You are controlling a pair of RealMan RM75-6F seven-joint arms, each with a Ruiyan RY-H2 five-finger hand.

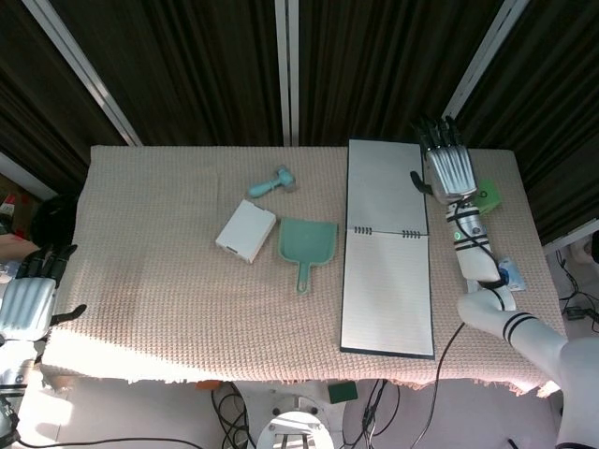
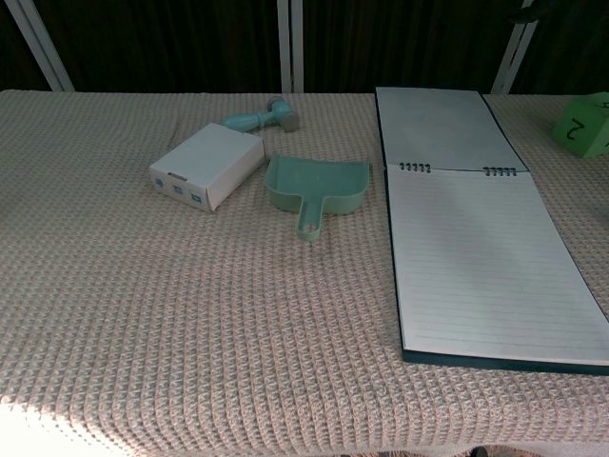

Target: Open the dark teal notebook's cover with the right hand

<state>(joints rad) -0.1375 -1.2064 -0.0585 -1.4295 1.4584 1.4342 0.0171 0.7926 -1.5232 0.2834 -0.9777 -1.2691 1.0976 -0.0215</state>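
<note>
The dark teal notebook (image 1: 387,248) (image 2: 476,238) lies on the right part of the table. Its cover (image 1: 384,184) (image 2: 440,129) is folded back flat beyond the spiral binding, and a lined white page faces up. My right hand (image 1: 448,166) hovers just past the cover's right edge with its fingers spread and holds nothing. Only a dark tip of it shows at the top edge of the chest view. My left hand (image 1: 28,299) hangs off the table's left side, fingers apart and empty.
A teal dustpan (image 1: 306,245) (image 2: 315,188) lies left of the notebook. A white box (image 1: 245,231) (image 2: 206,165) and a small teal toy hammer sit further left. A green cube (image 1: 487,196) (image 2: 582,125) and a blue-white packet (image 1: 506,277) lie at the right.
</note>
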